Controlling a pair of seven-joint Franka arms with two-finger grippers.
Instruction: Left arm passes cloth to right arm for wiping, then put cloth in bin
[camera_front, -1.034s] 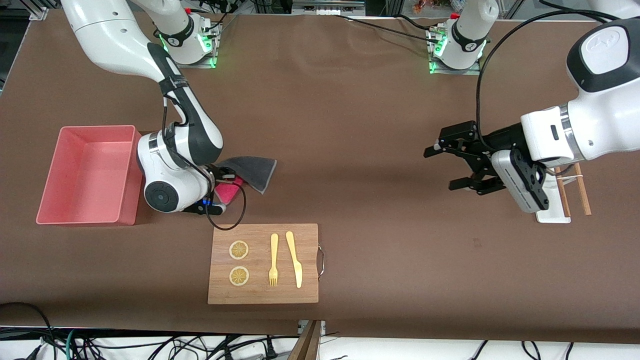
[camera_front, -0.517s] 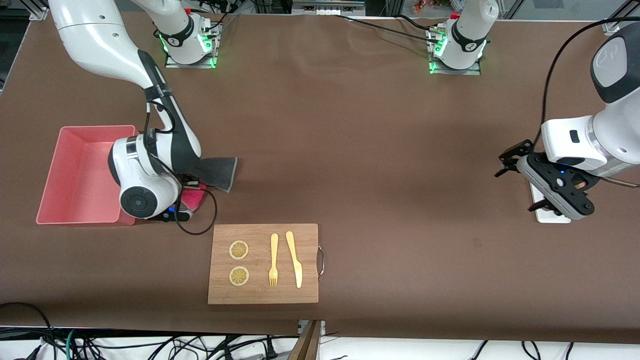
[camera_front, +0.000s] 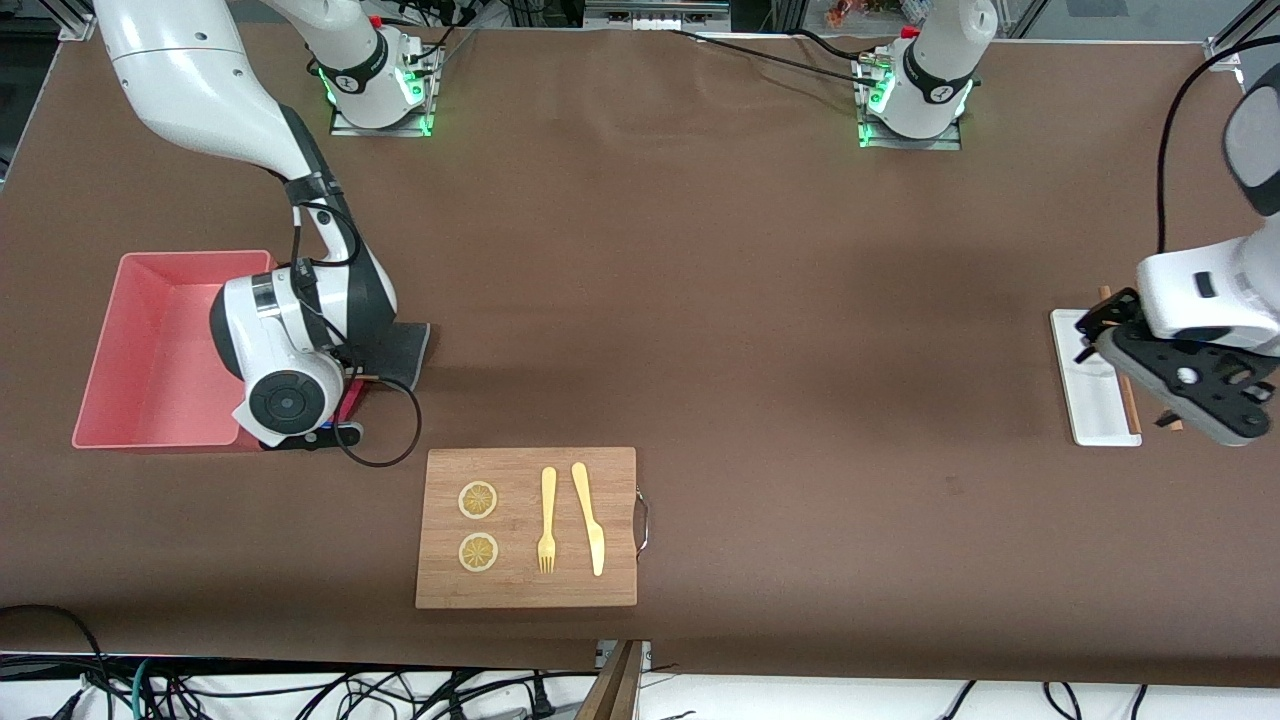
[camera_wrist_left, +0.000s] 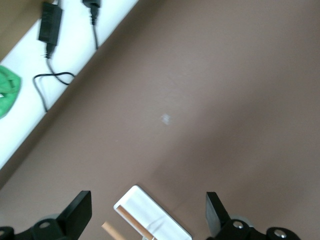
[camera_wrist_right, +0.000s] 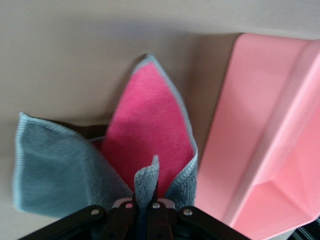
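Since one second ago, the right gripper (camera_front: 345, 385) has carried the cloth (camera_front: 400, 350) toward the bin (camera_front: 160, 350), while the left gripper (camera_front: 1125, 330) has gone back over the white tray (camera_front: 1090, 395). Now the right gripper stays clenched on the cloth, which hangs just beside the bin's wall, at 3 o'clock of it. At 5 o'clock from the cloth lies the wooden board (camera_front: 527, 527). The left gripper's fingers (camera_wrist_left: 77, 212) stand spread wide, grasping nothing.

Bright even overhead light, soft shadows beneath both arms, sharp front view, slightly blurred close wrist views
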